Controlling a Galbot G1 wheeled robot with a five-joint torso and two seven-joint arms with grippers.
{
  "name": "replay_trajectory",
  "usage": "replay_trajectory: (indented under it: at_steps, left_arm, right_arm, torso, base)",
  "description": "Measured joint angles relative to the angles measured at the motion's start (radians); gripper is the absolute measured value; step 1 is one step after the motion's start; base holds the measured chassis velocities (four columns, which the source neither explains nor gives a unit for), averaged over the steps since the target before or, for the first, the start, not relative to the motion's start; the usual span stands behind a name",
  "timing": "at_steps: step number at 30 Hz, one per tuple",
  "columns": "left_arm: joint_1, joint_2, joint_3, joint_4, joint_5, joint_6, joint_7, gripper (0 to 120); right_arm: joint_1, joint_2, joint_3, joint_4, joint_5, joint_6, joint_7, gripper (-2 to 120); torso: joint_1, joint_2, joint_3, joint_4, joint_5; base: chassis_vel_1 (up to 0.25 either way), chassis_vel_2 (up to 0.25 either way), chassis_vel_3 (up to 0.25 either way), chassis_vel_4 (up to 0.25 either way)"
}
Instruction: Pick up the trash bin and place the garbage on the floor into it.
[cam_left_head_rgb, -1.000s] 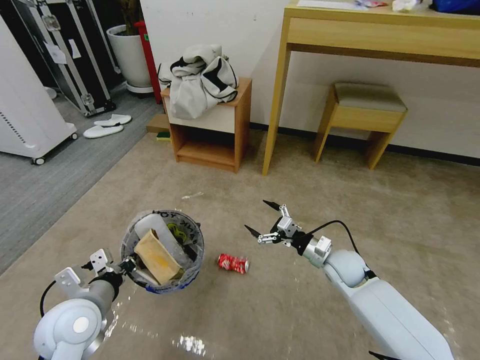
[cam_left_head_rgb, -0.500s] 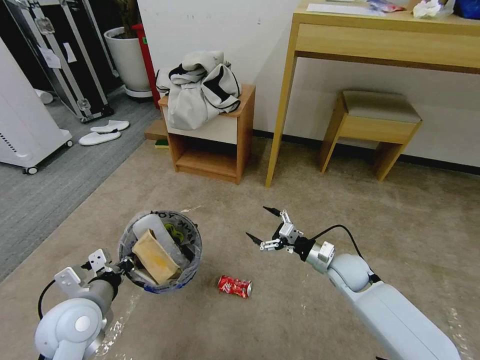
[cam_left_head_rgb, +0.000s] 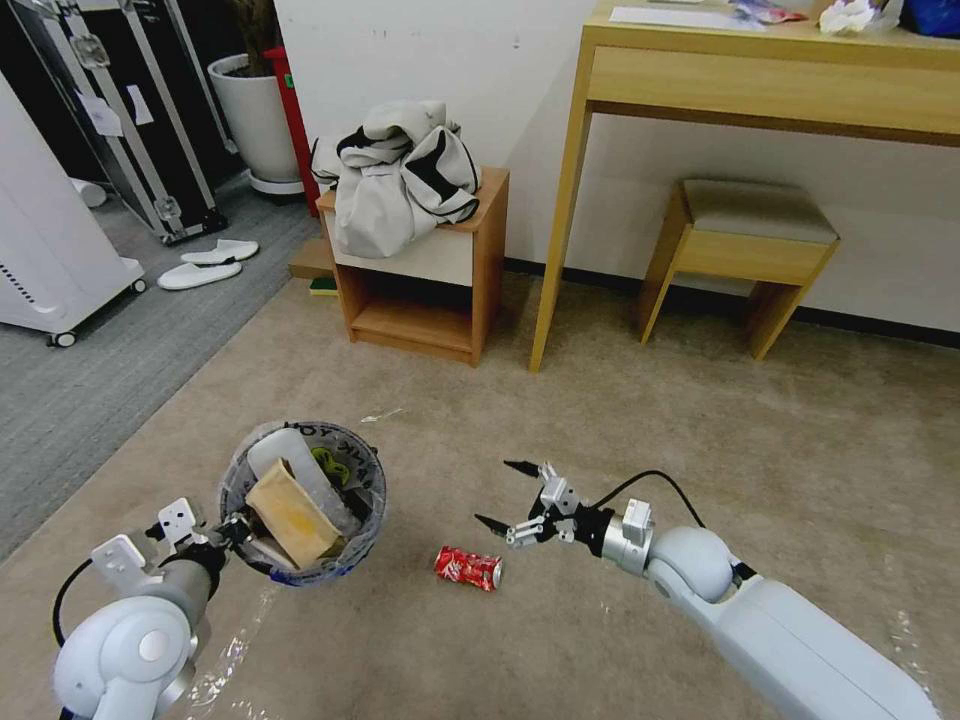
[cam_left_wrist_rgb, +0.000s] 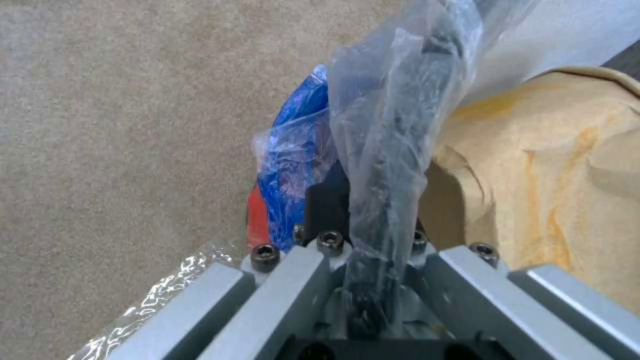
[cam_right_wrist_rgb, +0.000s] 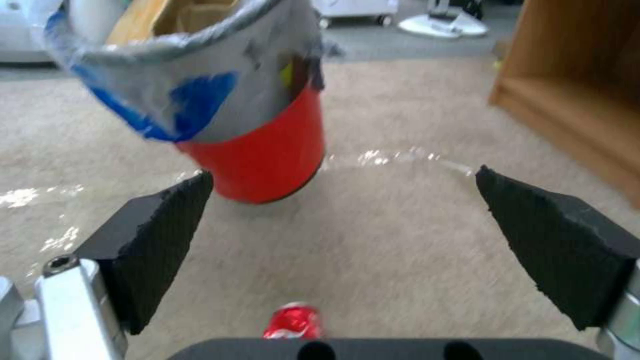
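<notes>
The floor (cam_left_head_rgb: 620, 400) is beige carpet crossed by shiny tape lines, and it runs to a white wall where a tall wooden bench (cam_left_head_rgb: 760, 70), a padded stool (cam_left_head_rgb: 750, 250) and a low wooden cabinet (cam_left_head_rgb: 420, 270) heaped with grey clothing stand, all well beyond both sets of jaws. Darker grey flooring with a pair of white slippers (cam_left_head_rgb: 205, 262) lies far off to the left.

The trash bin (cam_left_head_rgb: 300, 500) is lifted clear of the carpet, its red body and blue band seen from the right wrist (cam_right_wrist_rgb: 257, 150). The left gripper (cam_left_wrist_rgb: 363, 235) holds it: its jaws are clamped on the rim where the clear bag folds over, one finger outside against the blue band and one inside. Just past these jaws, inside the bin, a brown cardboard scrap (cam_left_head_rgb: 290, 515) leans against a white slipper (cam_left_head_rgb: 300, 465).

The right gripper (cam_left_head_rgb: 510, 495) hovers low over the carpet with its jaws spread wide and nothing between them. The red soda can (cam_left_head_rgb: 467, 567) lies on its side on the carpet just below and slightly short of these jaws, untouched, between them and the bin. From the right wrist the can (cam_right_wrist_rgb: 293, 320) sits near the base of the open fingers (cam_right_wrist_rgb: 160, 240).
</notes>
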Motion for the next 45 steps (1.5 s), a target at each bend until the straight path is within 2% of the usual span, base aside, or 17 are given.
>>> replay_trajectory:
  at_steps: [2, 4, 12, 22, 34, 43, 45]
  left_arm:
    - [-0.004, -0.003, 0.000, 0.001, 0.000, 0.000, 0.002, 0]
    - [-0.012, -0.009, -0.001, 0.005, 0.000, -0.004, 0.004, 0]
    - [-0.014, -0.014, -0.004, 0.010, -0.001, -0.007, 0.007, 0]
    - [-0.021, -0.016, 0.012, 0.021, 0.002, -0.012, 0.010, 0]
    - [-0.038, -0.007, 0.023, 0.047, 0.001, -0.016, 0.019, 0]
    - [-0.041, -0.010, 0.015, 0.071, 0.001, -0.028, 0.036, 0]
    - [-0.042, -0.013, 0.014, 0.074, 0.001, -0.030, 0.042, 0]
  right_arm:
    - [0.005, -0.003, -0.017, -0.001, 0.018, -0.014, 0.014, 100]
    - [0.025, -0.014, -0.072, -0.007, 0.110, -0.107, 0.070, 100]
    - [0.015, -0.041, -0.099, -0.001, 0.206, -0.198, 0.121, 100]
    - [-0.022, -0.027, -0.091, -0.034, 0.220, -0.208, 0.140, 100]
    - [0.021, 0.007, -0.137, -0.102, 0.184, -0.222, 0.145, 100]
    - [0.133, 0.017, -0.223, -0.128, 0.142, -0.258, 0.095, 100]
    - [0.192, 0.021, -0.266, -0.146, 0.132, -0.272, 0.070, 100]
  torso:
    - [0.000, 0.000, 0.000, 0.0000, 0.0001]
    - [0.000, 0.000, 0.000, 0.0001, 0.0001]
    - [0.000, 0.000, 0.000, 0.0000, 0.0001]
    - [0.000, 0.000, 0.000, 0.0000, 0.0002]
    - [0.000, 0.000, 0.000, 0.0000, 0.0001]
    - [0.000, 0.000, 0.000, 0.0000, 0.0001]
    - [0.000, 0.000, 0.000, 0.0002, 0.0000]
  base:
    - [0.000, 0.000, 0.000, 0.000]
    - [0.000, 0.000, 0.000, 0.000]
    - [0.000, 0.000, 0.000, 0.000]
    - [0.000, 0.000, 0.000, 0.000]
    - [0.000, 0.000, 0.000, 0.000]
    - [0.000, 0.000, 0.000, 0.000]
    - [0.000, 0.000, 0.000, 0.000]
